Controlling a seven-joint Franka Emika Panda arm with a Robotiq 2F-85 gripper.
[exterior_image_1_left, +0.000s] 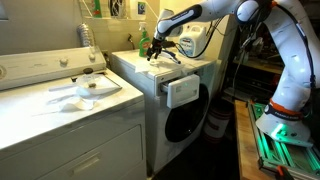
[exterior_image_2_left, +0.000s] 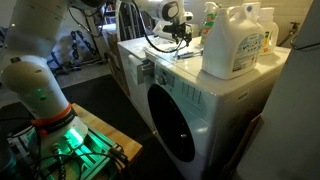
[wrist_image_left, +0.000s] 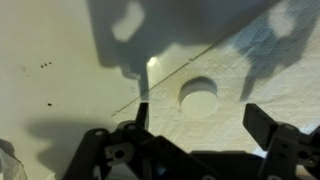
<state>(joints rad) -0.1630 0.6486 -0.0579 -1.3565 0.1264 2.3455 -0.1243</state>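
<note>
My gripper hangs low over the white top of the front-loading washer, near the middle of its left side. In the wrist view the two black fingers stand wide apart with nothing between them. Just beyond the fingers lies a small round white disc on a textured white paper towel; I cannot tell whether it is a loose cap. A thin seam line runs diagonally across the surface. The gripper's shadow falls beside the disc.
A large white detergent jug stands on the washer's near corner. The washer's detergent drawer is pulled out. A top-loading machine beside it carries white items. Green bottles stand at the back. The robot base stands close by.
</note>
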